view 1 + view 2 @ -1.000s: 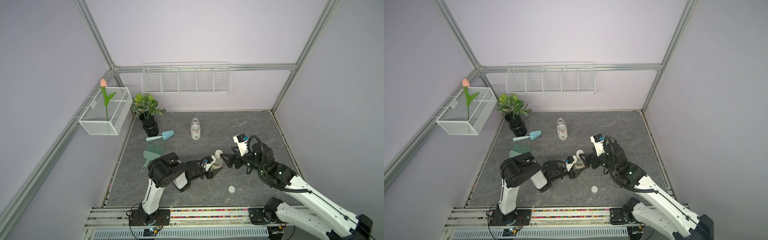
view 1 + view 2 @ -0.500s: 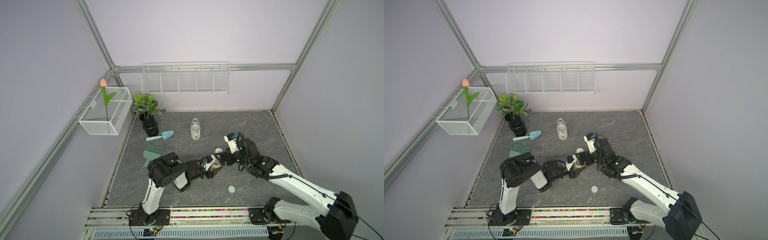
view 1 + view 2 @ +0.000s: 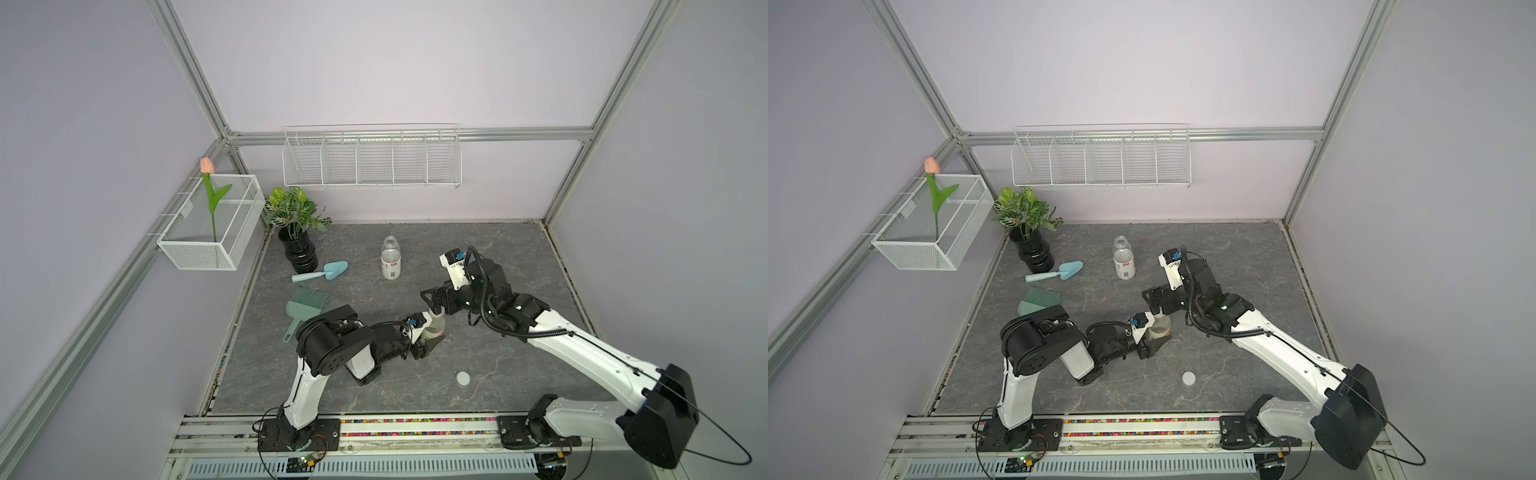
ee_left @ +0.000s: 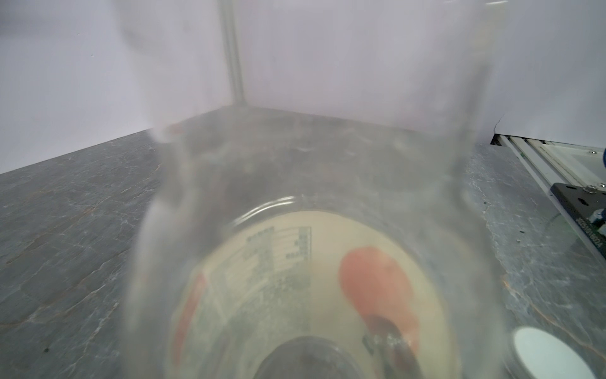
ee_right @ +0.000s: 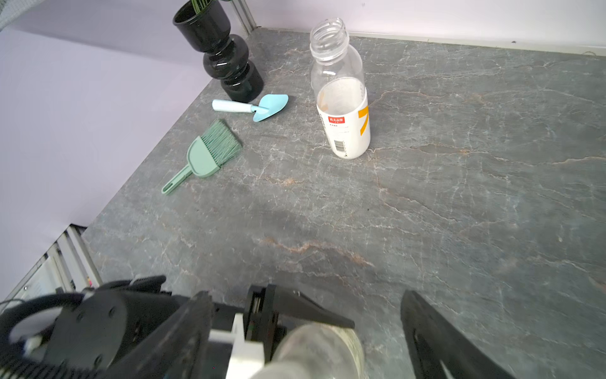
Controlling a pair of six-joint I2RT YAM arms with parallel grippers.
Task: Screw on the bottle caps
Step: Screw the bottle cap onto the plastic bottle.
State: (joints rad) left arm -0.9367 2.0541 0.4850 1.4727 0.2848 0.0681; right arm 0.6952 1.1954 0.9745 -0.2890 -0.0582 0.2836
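Left gripper (image 3: 434, 335), right gripper (image 3: 433, 302), two bottles (image 3: 390, 262) (image 3: 437, 327), two caps (image 3: 462, 377)

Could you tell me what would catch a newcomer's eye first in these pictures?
At the centre, the left gripper clamps a clear bottle while the right gripper hangs open just above its top. Then a loose white cap lies on the table near the front edge, and a second bottle stands uncapped toward the back.
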